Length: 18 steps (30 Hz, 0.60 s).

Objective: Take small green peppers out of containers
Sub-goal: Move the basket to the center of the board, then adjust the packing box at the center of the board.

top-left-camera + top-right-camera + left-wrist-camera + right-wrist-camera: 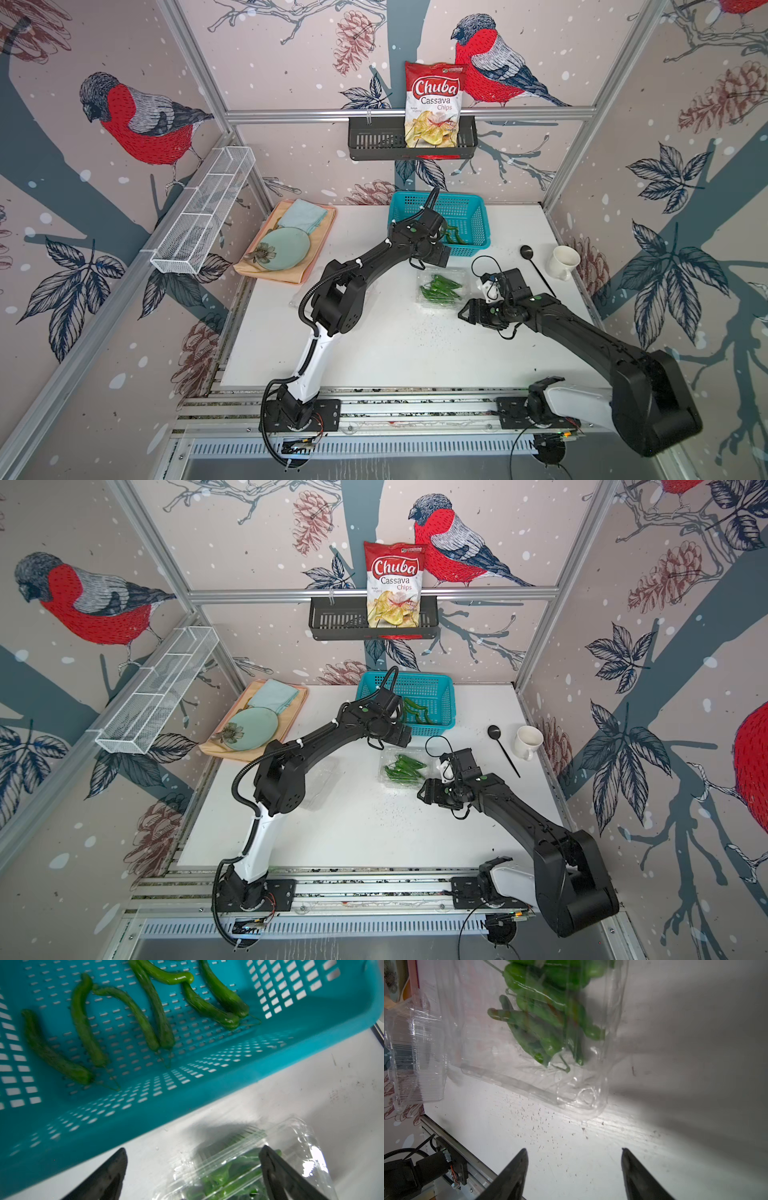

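A clear container (441, 301) (402, 781) lies open mid-table, holding several small green peppers (441, 286) (542, 1018). More peppers (83, 1022) (417, 710) lie in the turquoise basket (478, 232) (187, 1093) behind it. A second clear container (322, 783) (415, 1053) sits empty to the left, partly hidden by the left arm. My left gripper (441, 257) (193, 1151) hangs open and empty over the basket's front edge, above the filled container (299, 1138). My right gripper (465, 312) (574, 1150) is open and empty above the table, just in front of that container (581, 1095).
A black spoon (536, 266) and a white mug (563, 262) stand to the right. At the back left are a green plate (284, 249) and folded cloth on an orange mat. A black rack (374, 141) with a chips bag hangs on the back wall, and a white wire rack (203, 208) on the left wall.
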Each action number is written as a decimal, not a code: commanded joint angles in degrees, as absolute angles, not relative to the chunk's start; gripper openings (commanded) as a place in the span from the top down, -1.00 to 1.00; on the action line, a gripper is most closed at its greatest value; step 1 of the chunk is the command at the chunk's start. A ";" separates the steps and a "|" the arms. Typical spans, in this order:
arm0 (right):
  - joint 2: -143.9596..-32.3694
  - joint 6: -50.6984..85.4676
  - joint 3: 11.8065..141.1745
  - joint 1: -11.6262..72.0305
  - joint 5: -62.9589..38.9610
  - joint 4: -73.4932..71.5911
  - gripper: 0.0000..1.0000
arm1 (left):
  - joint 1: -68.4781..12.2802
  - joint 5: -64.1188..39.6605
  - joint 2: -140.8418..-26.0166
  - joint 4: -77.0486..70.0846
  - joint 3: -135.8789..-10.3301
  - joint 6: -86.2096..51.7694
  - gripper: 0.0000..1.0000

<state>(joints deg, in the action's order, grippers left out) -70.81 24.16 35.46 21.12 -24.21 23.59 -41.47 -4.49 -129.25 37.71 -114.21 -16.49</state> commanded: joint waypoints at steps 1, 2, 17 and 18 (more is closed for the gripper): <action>-71.54 24.13 35.33 20.21 -24.35 20.62 -0.31 | -43.02 -7.81 -127.48 37.09 -111.12 -17.25 -0.92; -73.17 24.17 35.38 19.64 -24.26 20.27 -0.28 | -43.42 -7.99 -127.04 37.00 -110.13 -17.62 -0.92; -83.90 19.79 43.69 9.31 -27.09 17.92 -0.13 | -45.09 -6.42 -114.95 35.28 -93.26 -24.08 -0.92; -83.32 19.74 43.09 8.61 -27.91 18.08 -0.13 | -45.09 -5.84 -114.50 35.39 -93.34 -24.60 -0.92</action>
<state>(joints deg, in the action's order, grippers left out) -83.70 20.97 43.03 9.54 -25.71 17.72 -45.08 -7.38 -115.90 35.38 -93.60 -22.52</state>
